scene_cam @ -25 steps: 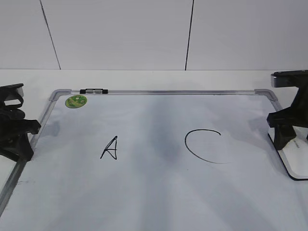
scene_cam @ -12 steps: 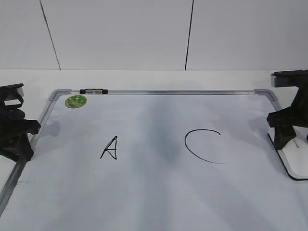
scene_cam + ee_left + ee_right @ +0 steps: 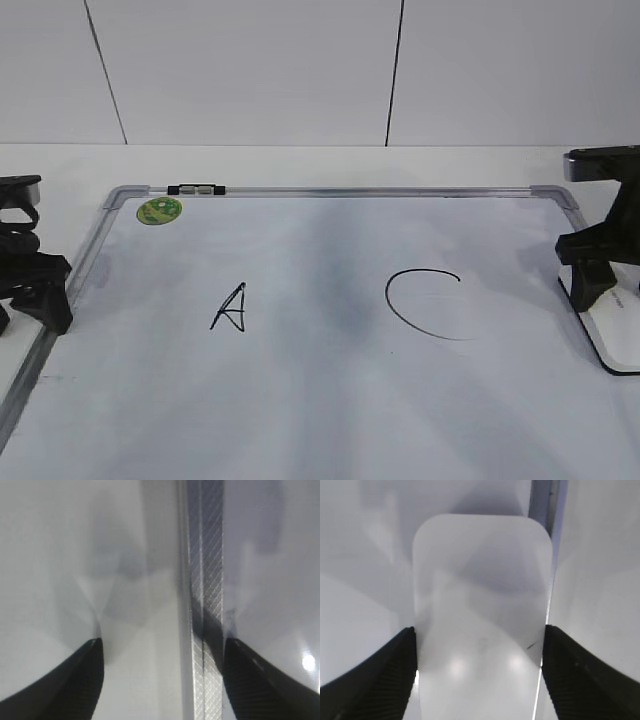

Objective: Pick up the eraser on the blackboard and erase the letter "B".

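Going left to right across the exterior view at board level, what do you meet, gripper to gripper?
left gripper → blackboard left frame edge → green sticker → letter "A" → smudged grey patch mid-board → open "C" → right gripper over the eraser.

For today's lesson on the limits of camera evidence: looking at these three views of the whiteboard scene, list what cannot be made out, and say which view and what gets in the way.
- The eraser: exterior view, partly cut off by the right edge and covered by the right gripper.
- Whether the fingers press the eraser: right wrist view, contact unclear.
- The blackboard: its near edge is cut off by the bottom of the exterior view.
- The left gripper: cut off by the left edge.
- The faint grey marking on the eraser: too small.
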### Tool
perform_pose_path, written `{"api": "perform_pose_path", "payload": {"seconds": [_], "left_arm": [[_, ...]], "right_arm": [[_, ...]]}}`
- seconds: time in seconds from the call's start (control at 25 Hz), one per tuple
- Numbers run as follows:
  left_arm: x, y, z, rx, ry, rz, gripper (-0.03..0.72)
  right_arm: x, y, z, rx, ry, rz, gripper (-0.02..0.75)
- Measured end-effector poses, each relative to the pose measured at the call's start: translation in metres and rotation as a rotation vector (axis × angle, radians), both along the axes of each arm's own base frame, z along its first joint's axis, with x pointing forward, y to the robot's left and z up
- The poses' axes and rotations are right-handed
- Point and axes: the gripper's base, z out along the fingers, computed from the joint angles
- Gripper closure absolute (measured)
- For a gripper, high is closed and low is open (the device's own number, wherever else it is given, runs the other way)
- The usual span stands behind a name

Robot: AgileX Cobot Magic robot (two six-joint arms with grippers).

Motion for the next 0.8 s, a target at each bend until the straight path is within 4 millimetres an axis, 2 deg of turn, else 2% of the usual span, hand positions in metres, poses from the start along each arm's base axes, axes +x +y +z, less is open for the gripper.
{"api": "perform_pose_path", "payload": {"seconds": [0.2, 0.32, 0.64, 0.8], "left_arm": [[0.001, 0.000, 0.004, 0.002, -0.013, -0.003, 0.090], [-0.001, -0.002, 0.010, -0.005, 0.004, -0.012, 0.091], [0.004, -0.004, 0.072, -0.022, -0.172, -0.022, 0.094], [0.005, -0.004, 0.112, -0.028, -0.280, -0.029, 0.095]], "right_arm": [[0.000, 0.000, 0.001, 0.000, -0.002, 0.000, 0.141], [-0.002, 0.000, 0.010, 0.002, -0.030, 0.000, 0.141], [-0.012, -0.001, 0.050, 0.008, -0.154, 0.000, 0.141], [-0.014, 0.000, 0.085, 0.017, -0.264, 0.001, 0.142]]}}
